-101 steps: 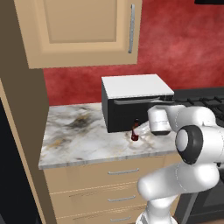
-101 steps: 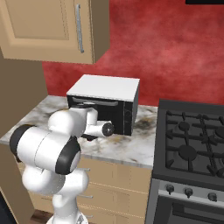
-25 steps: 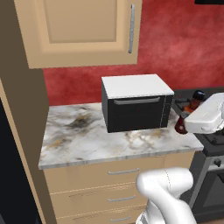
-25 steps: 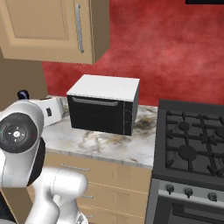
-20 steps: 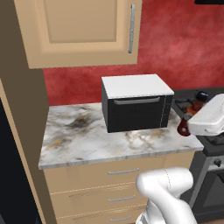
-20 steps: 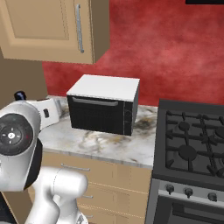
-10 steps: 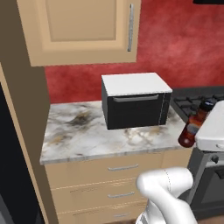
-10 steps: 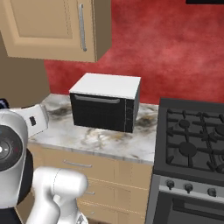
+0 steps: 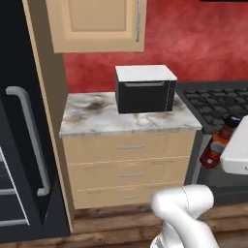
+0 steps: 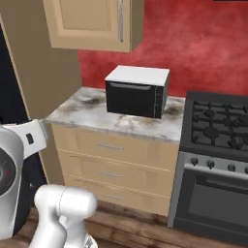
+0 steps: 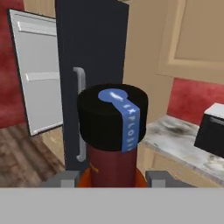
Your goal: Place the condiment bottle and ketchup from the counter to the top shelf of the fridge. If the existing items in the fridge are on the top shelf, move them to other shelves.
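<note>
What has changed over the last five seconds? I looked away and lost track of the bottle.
The gripper lifted the condiment bottle off the counter and carried it clear. The base backed away and turned toward the fridge. The gripper stayed shut on the bottle; the toaster oven kept its place.

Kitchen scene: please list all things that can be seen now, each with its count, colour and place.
condiment bottle: one, dark red with black cap and orange label, held between the gripper fingers, off the counter, in front of the stove at the right edge of the left base view
counter: one, white-grey marbled, above the drawers
microwave: one, black with white top, at the right end of the counter
drawers: three, tan with silver handles, under the counter
upper cabinet: one, tan, on the wall above the counter
stove: one, black, right of the counter
fridge: one, black with grey bar handles, left of the counter, door open
wall: red, behind the counter
gripper: one, grey fingers, shut on the bottle
</note>
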